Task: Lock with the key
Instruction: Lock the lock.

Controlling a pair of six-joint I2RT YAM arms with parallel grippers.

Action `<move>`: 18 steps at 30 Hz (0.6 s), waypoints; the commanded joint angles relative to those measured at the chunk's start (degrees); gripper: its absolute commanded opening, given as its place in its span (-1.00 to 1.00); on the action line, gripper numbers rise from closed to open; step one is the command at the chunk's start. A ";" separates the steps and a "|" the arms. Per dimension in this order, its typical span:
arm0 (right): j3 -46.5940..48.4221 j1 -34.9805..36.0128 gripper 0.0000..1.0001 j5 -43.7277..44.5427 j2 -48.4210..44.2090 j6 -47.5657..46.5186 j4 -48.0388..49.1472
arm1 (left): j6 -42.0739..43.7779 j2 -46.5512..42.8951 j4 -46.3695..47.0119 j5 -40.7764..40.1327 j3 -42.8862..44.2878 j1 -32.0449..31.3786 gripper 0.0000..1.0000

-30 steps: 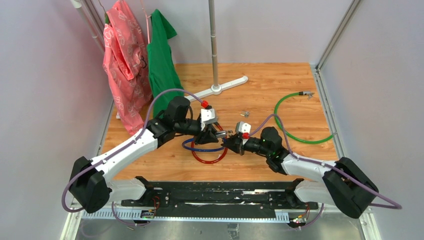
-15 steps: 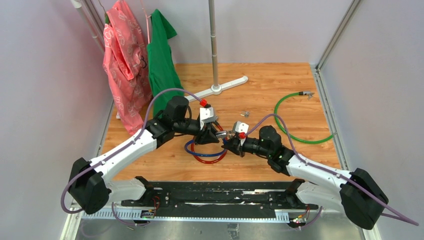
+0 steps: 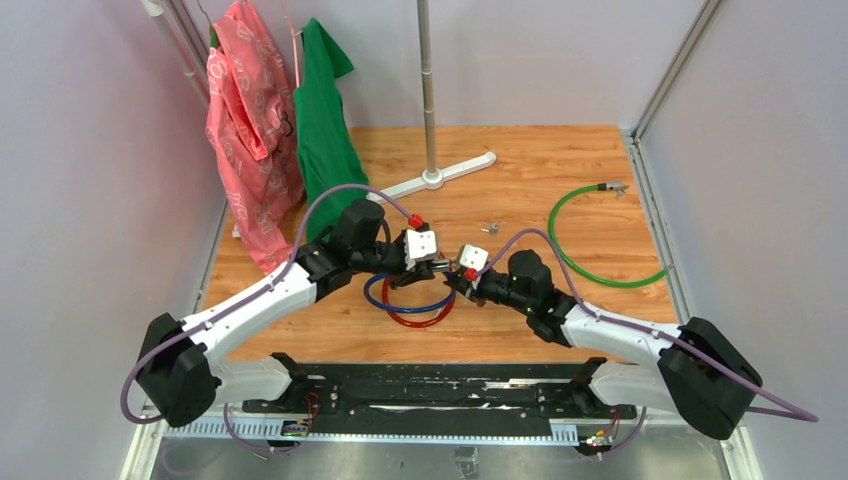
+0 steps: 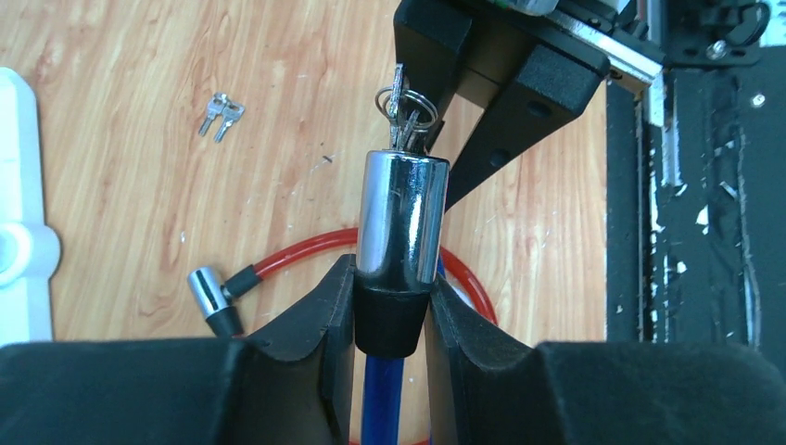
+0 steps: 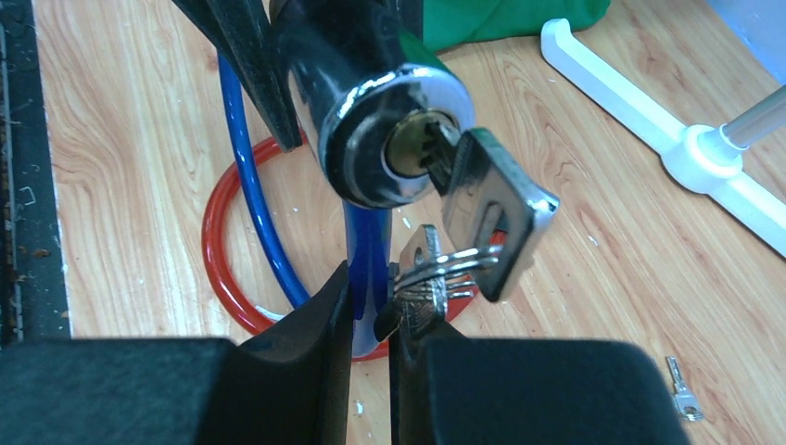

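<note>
The chrome lock cylinder [image 4: 400,218] on the blue cable [image 4: 380,399] is pinched at its black collar between the left fingers [image 4: 310,324], above the middle of the table [image 3: 560,160]. The key [image 5: 487,209] is set in the keyhole, with a ring [image 5: 454,262] hung from it. A second key [image 5: 424,292] on that ring is pinched between the right fingers [image 5: 310,334]. The red cable [image 4: 297,260] is coiled beneath, and a loose pair of keys [image 4: 220,116] is seen towards the far edge

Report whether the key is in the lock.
In. The key has its blade in the keyhole of the lock; only its head sticks out. Right gripper pinches an attached spare key.
</note>
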 commanded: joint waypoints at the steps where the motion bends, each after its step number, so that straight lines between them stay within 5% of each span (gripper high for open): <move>1: 3.29 2.35 -0.65 -3.57 -0.57 -3.85 9.65 | 7.07 2.56 -8.39 -5.57 -1.73 -0.43 -1.00; 8: 2.88 2.27 -0.24 -3.33 -1.25 -5.67 4.89 | 7.47 1.48 -8.91 -7.00 -0.78 -0.39 -1.00; 18: 5.76 1.78 0.35 -0.76 -8.79 -5.82 -17.27 | 6.27 1.13 -8.56 -8.10 -0.03 -0.45 -1.00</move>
